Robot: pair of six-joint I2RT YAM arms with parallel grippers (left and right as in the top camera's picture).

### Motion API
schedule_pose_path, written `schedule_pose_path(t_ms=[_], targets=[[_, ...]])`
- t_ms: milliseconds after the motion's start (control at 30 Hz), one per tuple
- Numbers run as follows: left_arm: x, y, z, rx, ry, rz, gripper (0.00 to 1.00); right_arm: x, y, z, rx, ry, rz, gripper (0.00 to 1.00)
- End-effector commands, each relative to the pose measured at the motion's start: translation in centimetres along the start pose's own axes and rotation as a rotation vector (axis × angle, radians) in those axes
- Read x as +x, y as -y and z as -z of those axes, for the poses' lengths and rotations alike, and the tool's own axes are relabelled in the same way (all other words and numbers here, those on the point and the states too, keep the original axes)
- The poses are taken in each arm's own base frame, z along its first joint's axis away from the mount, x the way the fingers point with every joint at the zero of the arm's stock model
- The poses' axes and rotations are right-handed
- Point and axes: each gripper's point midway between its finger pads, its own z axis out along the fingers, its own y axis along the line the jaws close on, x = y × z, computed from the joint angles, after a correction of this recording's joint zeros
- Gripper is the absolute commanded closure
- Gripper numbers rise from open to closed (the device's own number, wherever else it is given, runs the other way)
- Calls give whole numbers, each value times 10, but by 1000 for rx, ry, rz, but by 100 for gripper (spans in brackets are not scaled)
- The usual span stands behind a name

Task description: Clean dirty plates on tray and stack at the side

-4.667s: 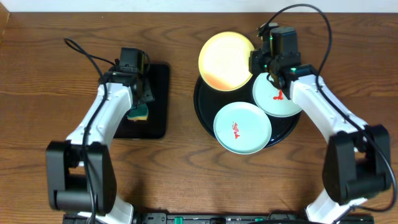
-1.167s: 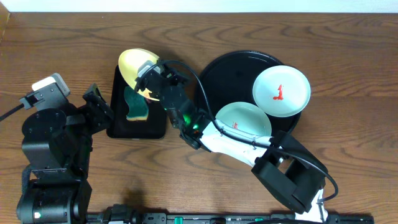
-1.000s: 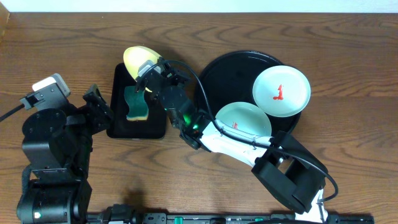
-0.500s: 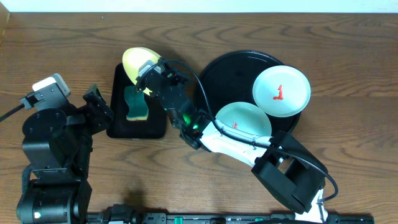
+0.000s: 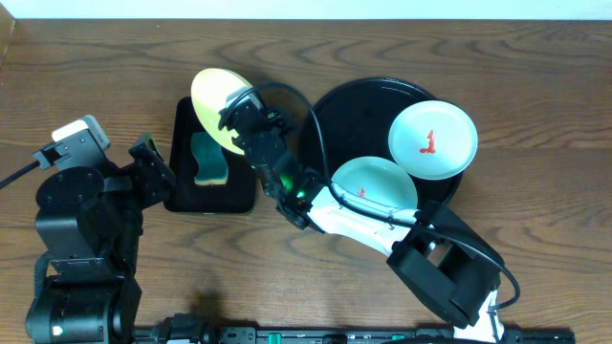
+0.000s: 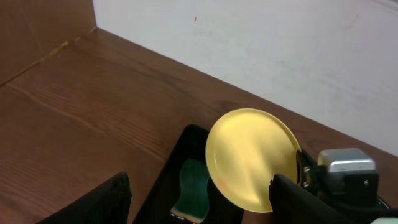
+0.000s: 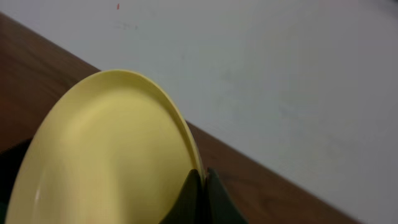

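Note:
My right gripper [image 5: 241,107] is shut on the rim of the pale yellow plate [image 5: 216,94] and holds it tilted on edge above the far end of the small rectangular tray. The right wrist view shows the jaws [image 7: 200,180] pinching the plate [image 7: 106,149]. The plate also shows in the left wrist view [image 6: 252,158]. Two mint-white plates, each with a red sauce smear, lie on the round black tray [image 5: 344,113]: one at the right [image 5: 432,139], one at the front [image 5: 375,186], partly under my right arm. My left gripper [image 5: 153,170] is open and empty, left of the rectangular tray; its fingers [image 6: 200,182] are wide apart.
A small rectangular black tray [image 5: 239,196] holds a green sponge [image 5: 208,161], also seen in the left wrist view [image 6: 191,193]. My right arm stretches across the table from the front right. A white wall runs along the far edge.
The yellow plate has gone from the round tray to above the rectangular tray, held by my right gripper. My left arm drew back from the sponge. Lately the plate rose and tilted slightly.

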Motion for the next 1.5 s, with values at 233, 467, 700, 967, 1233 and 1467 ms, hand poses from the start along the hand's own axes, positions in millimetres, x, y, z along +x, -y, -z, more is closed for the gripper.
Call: schedule_pose_path(t_ms=[233,467,700,967,1233,1467], targets=[[19,-7,-14,-43,-93,-21,28,0,14,-10,-152,-85,-485,99],[41,-12,-40,-94,-214,-43,28,-2,52,-16,-299,-155,-607,99],[54,-13,-61,-120,-288,-56,28,15,137,-12,-334,-270,-730,99],[76,-1,-76,-104,-377,-116,28,62,260,21,-165,-422,-838,99],[93,15,-86,-73,-437,-163,28,149,386,88,133,-617,-925,99],[94,18,-85,-65,-440,-170,28,231,478,168,450,-788,-915,99]])
